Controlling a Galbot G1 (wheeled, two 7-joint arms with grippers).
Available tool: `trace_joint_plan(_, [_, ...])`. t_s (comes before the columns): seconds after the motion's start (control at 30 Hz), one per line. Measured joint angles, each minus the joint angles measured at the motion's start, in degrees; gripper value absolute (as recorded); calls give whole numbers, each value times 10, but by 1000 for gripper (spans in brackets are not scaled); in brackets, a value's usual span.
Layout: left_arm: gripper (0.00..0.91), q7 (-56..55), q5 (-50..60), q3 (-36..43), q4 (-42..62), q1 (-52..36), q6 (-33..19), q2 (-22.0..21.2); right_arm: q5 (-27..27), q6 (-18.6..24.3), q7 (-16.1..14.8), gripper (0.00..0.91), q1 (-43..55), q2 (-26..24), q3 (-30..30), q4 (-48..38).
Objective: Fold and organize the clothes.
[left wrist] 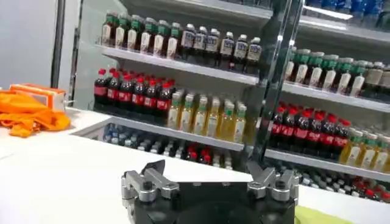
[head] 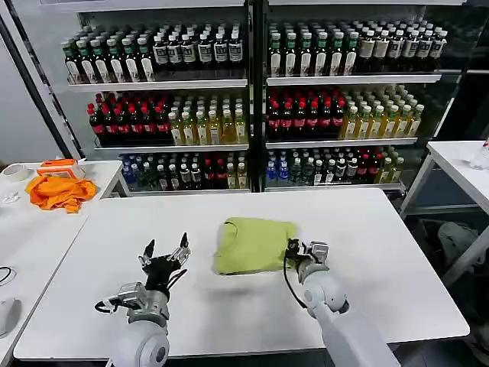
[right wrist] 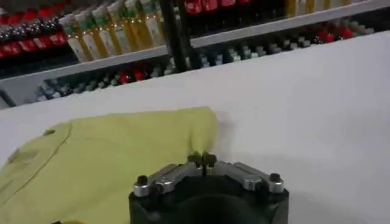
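Nearest the head camera are the robot's two arms, low over the near edge of the white table [head: 382,252]. The left gripper [head: 165,253] hangs over bare tabletop to the left of the shirt, its fingers spread wide apart with nothing between them; in the left wrist view the left gripper [left wrist: 210,176] shows the same wide gap, its two tips pointing toward the drinks shelves. The right gripper [head: 303,250] sits at the right edge of the folded cloth, and in the right wrist view the right gripper [right wrist: 202,159] has its fingertips pressed together; whether a pinch of fabric is caught between them cannot be told.

Behind the table, across the whole far side, stands a glass-fronted cooler [head: 256,92] with rows of bottles, dark-capped on top, red and yellow in the middle, mixed below. The table itself takes up the middle of the scene. On it, about at its centre, lies the lime yellow-green T-shirt [head: 252,245], folded into a compact, roughly square bundle with its plain side up. Far left, on a separate side table, is a crumpled orange cloth [head: 57,191], well apart from the shirt.
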Motion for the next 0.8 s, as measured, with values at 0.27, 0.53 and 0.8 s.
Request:
trace_joint_plan(0.27, [907, 3, 3, 5, 1, -1, 0, 0, -14, -13, -35, 907, 29, -19, -5, -30])
trace_joint_plan(0.53, [907, 11, 21, 12, -1, 5, -6, 7, -83, 45, -66, 907, -9, -35, 10, 5])
trace_joint_plan(0.8, [907, 28, 68, 21, -21, 23, -16, 18, -166, 157, -92, 907, -132, -53, 76, 115])
